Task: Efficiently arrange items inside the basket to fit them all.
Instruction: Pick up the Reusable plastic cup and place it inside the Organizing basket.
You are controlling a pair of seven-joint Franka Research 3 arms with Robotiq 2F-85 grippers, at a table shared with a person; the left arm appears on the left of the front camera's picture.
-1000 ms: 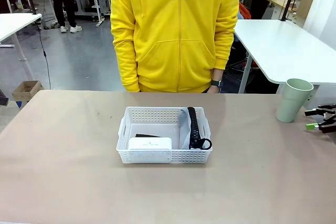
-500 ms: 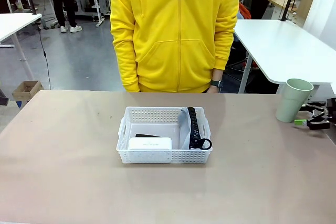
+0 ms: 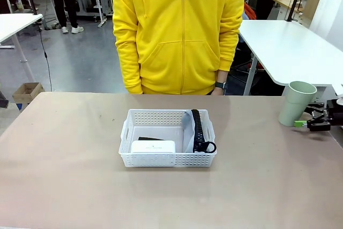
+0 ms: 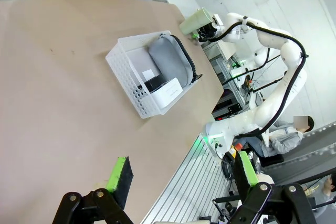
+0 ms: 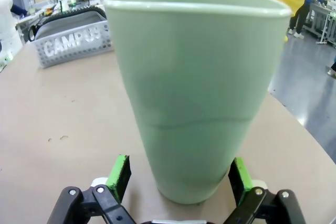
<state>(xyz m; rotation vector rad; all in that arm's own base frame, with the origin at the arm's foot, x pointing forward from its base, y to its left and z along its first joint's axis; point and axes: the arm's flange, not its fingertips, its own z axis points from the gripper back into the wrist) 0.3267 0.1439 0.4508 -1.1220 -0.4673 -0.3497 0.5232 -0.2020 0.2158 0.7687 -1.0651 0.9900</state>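
Note:
The white perforated basket [image 3: 168, 156] stands mid-table in front of a person in a yellow jacket. Inside it a flat white box [image 3: 153, 146] lies at the front left, with a dark item [image 3: 151, 139], apparently the stapler, behind it. A grey pouch [image 3: 188, 127] with a black zipper stands on edge along the right wall. The pale green cup [image 3: 296, 103] stands upright at the table's right. My right gripper [image 3: 313, 123] is open at the cup's base, and its green pads [image 5: 119, 174] flank the cup [image 5: 197, 87]. My left gripper [image 4: 181, 174] hangs open and empty above the table, far from the basket [image 4: 134, 85].
The person stands at the far edge with hands down, away from the table. The table edge [image 4: 178, 150] runs close under my left gripper. Bare tabletop [image 3: 69, 148] surrounds the basket. The right arm [image 4: 273, 40] reaches in from the right edge.
My right gripper has moved in from the right edge until its fingers straddle the cup's base. The cup has shifted slightly to the left. The basket's contents are unchanged.

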